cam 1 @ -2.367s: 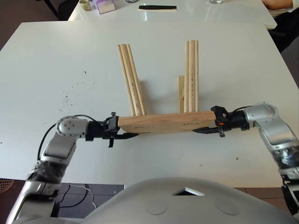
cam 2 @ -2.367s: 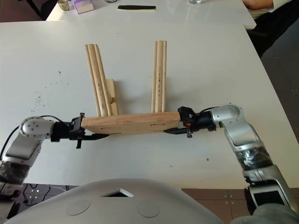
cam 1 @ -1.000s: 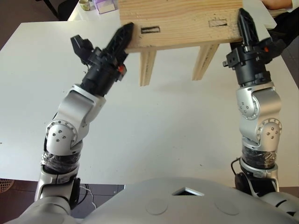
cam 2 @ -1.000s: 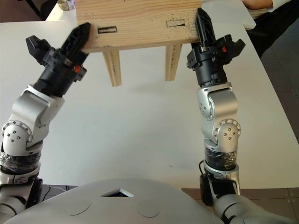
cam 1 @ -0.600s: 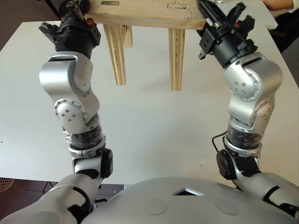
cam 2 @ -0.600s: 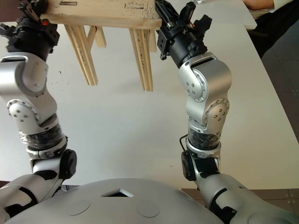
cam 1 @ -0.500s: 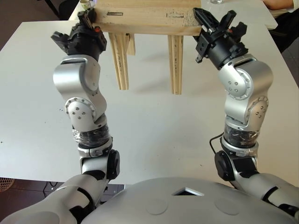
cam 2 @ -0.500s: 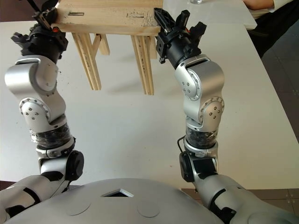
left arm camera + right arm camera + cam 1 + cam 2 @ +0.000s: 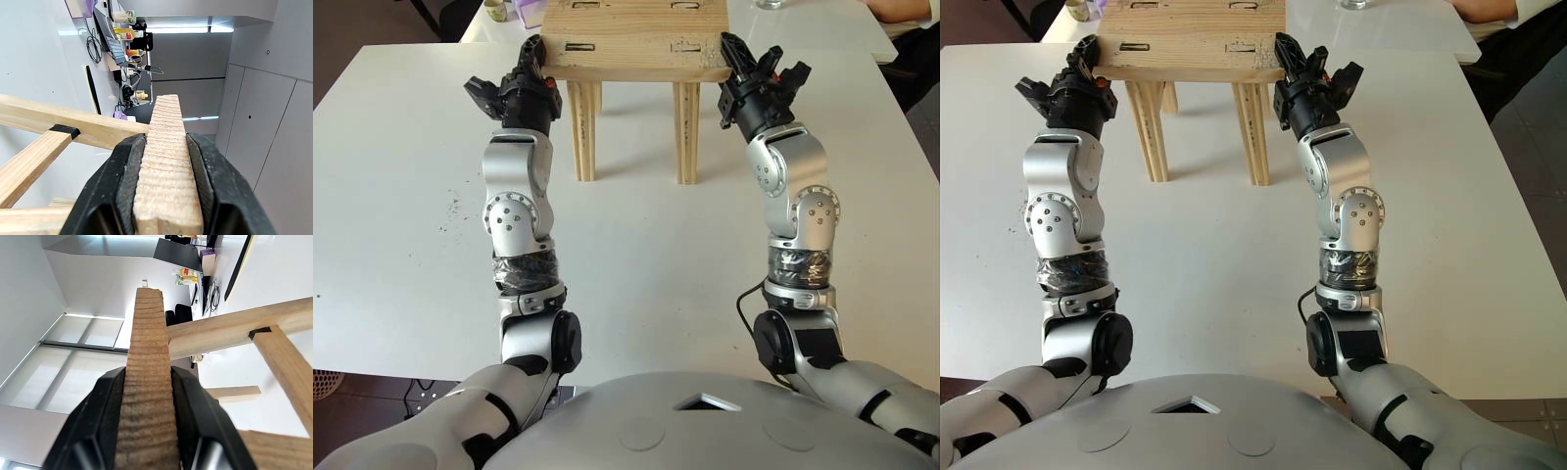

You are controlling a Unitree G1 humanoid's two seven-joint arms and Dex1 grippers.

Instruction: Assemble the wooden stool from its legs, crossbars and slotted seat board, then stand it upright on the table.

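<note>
The wooden stool stands upright at the far middle of the white table, its slotted seat board on top and its legs touching the tabletop. My left gripper is shut on the seat's left end, my right gripper on its right end. In the left wrist view the black fingers clamp the board's end grain, with a crossbar joining a leg below. The right wrist view has the board end between black fingers in the same way.
A second white table behind carries a cup, a purple box and a glass. Dark specks dot the table's left part. A person's sleeve is at the far right corner.
Both arms lifted the stool off the table from lying on its side, turned it legs down, and lowered it until the legs stand on the tabletop. Both grippers stay shut on the seat.
</note>
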